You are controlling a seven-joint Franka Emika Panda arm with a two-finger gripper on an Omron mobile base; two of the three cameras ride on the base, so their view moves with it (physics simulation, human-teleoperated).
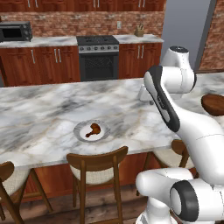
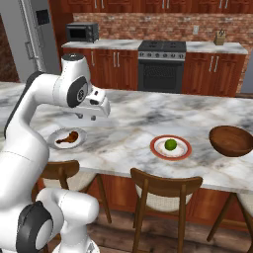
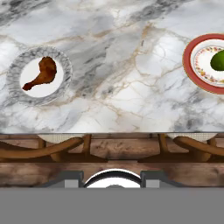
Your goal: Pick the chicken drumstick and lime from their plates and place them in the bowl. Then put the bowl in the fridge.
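On the marble island, the golden-brown chicken drumstick lies on the grey-rimmed plate. Above hangs the gripper, its jaws unclear. Further right, the small green lime sits on the orange-red-rimmed plate, then the dark wooden bowl.

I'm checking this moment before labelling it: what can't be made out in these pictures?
- Hand: in the right base view its fingers are too small to tell open from shut; in the left base view the arm covers it.
- Lime: cut by the hand view's right edge, as is its orange-red plate.
- Bowl: cut by the left base view's right edge; its inside is visible in the right base view.
- Fridge: only a door edge shows, top left.
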